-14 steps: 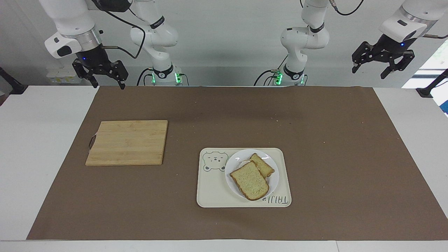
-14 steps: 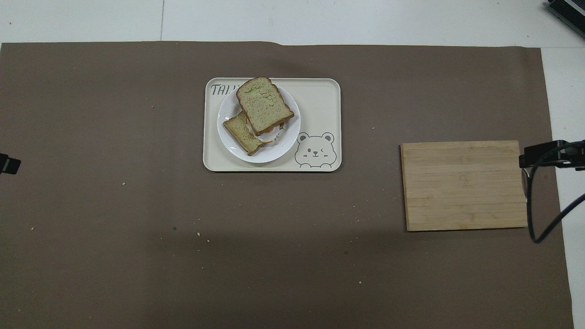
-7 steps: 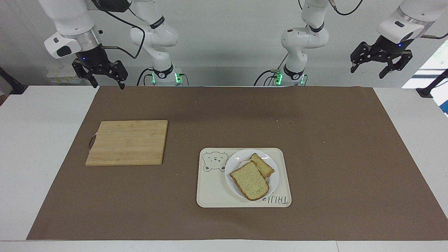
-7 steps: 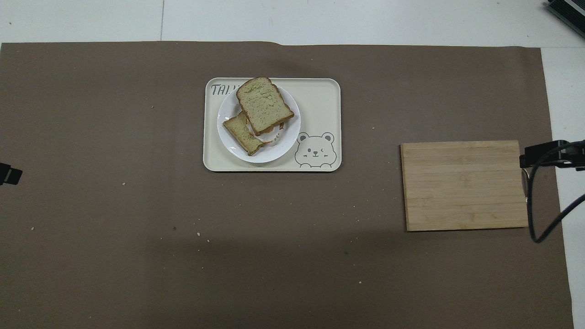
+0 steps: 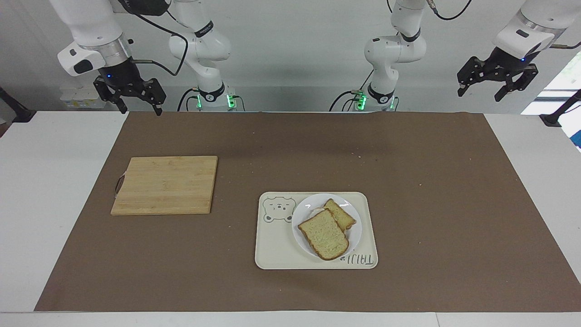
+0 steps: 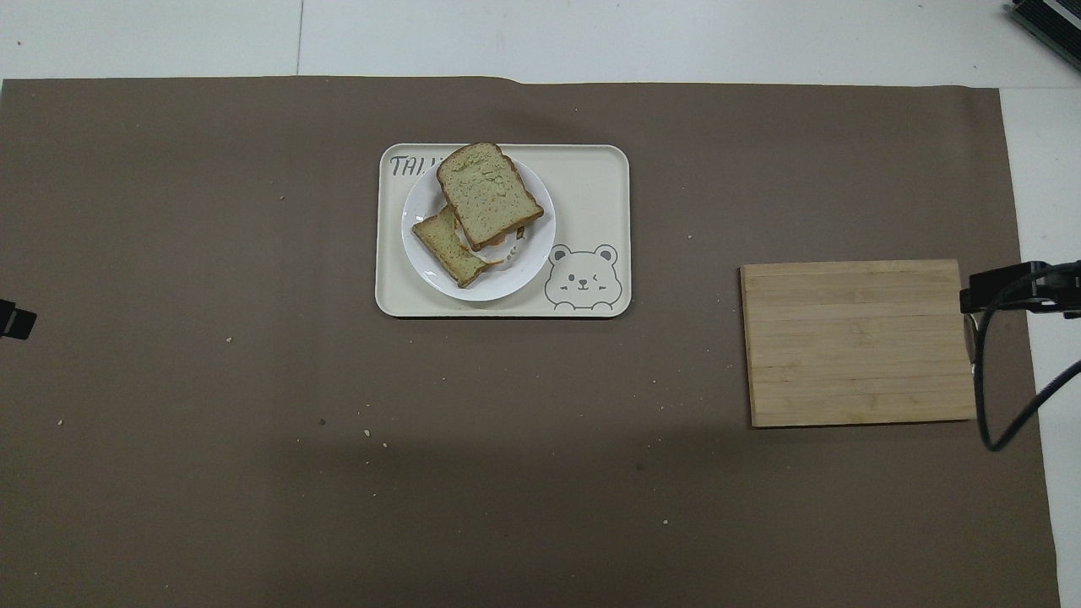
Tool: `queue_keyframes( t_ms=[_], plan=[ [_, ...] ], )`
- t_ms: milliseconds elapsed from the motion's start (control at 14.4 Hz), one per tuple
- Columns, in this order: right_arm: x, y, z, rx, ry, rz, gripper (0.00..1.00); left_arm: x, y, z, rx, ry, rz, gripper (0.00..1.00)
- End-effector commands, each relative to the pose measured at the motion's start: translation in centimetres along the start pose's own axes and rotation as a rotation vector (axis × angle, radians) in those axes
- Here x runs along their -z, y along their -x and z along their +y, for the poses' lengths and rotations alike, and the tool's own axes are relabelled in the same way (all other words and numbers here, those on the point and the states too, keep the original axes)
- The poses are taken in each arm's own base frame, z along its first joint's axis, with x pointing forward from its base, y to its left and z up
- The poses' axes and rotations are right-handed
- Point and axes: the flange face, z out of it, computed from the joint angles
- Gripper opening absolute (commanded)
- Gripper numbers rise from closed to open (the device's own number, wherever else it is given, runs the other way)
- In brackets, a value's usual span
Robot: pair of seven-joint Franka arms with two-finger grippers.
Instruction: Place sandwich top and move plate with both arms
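Note:
The sandwich top (image 5: 323,234) (image 6: 488,196), a large pale speckled slice with a dark crust, lies flat on the white plate (image 5: 356,231) (image 6: 528,253). Part of the plate's printed orange design shows by its edge. A smaller golden slice (image 5: 341,215) (image 6: 448,247) lies beside it on the plate, partly under it. My right gripper (image 5: 141,111) hangs open above the table's edge at the right arm's end. My left gripper (image 5: 480,94) hangs open in the air above the left arm's end. Neither gripper touches anything.
The plate sits on a cream tray (image 5: 277,245) (image 6: 591,186) with a bear drawing. A wooden cutting board (image 5: 165,185) (image 6: 857,342) lies on the brown mat toward the right arm's end, nearer to the robots than the tray. Crumbs dot the mat.
My left gripper has shifted slightly in the air at its end of the table. The right arm, the bread and the plate have not moved.

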Motion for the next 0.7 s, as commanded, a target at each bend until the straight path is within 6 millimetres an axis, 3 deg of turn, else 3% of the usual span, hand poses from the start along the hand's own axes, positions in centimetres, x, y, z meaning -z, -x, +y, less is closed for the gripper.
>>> queue_keyframes(
  t_ms=[0, 626],
  plan=[
    [0.30, 0.39, 0.57, 0.020, -0.002, -0.008, 1.00, 0.34, 0.28, -0.25, 0.037, -0.030, 0.012, 1.00],
    [0.38, 0.44, 0.57, 0.020, -0.002, -0.006, 1.00, 0.43, 0.71, -0.09, 0.033, -0.014, 0.012, 1.00]
  ],
)
